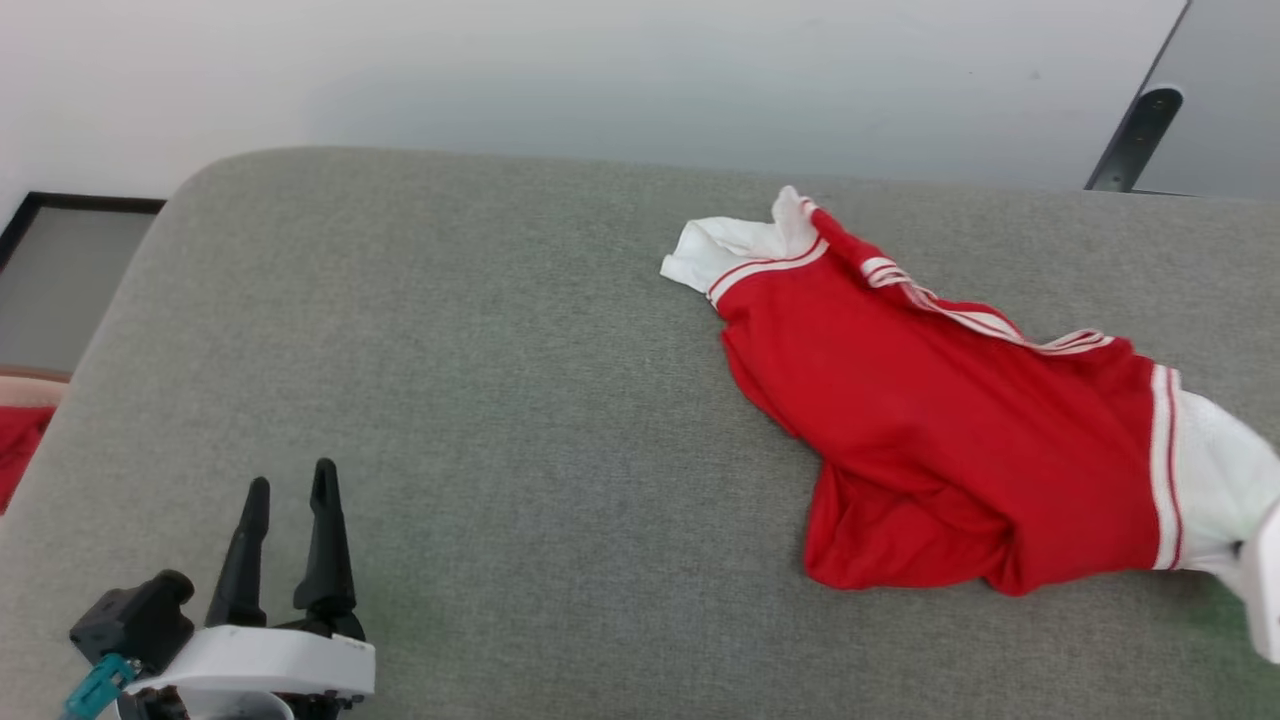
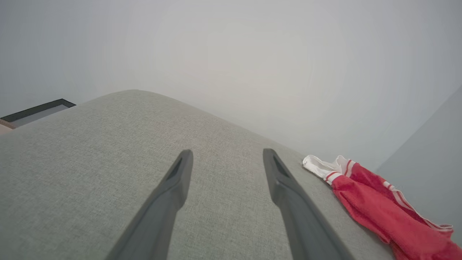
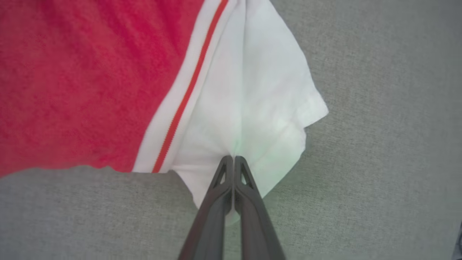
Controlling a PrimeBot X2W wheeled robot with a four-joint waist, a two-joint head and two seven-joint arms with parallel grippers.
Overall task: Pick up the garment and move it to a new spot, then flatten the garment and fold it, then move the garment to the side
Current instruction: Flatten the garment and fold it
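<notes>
Pick-up step: right end effector point(image 3: 234, 158) shut on white sleeve end point(image 3: 252, 90) of red jersey T-shirt point(image 1: 930, 420); left end effector point(image 1: 290, 478) wide open, empty, left of it. Next: lift, relocate.

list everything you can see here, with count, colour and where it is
jersey: one, red with white sleeve ends and striped trim, crumpled on the right of the surface
surface: one, grey fabric, across the foreground
wall: one, white, behind the surface
framed panel: one, dark frame, far left past the surface's edge
cloth: one, red, left edge below the panel
bracket: one, dark, top right
left end effector: one, dark fingers, open, lower left over the surface
right end effector: one, dark fingers, shut on the jersey's white sleeve end
</notes>
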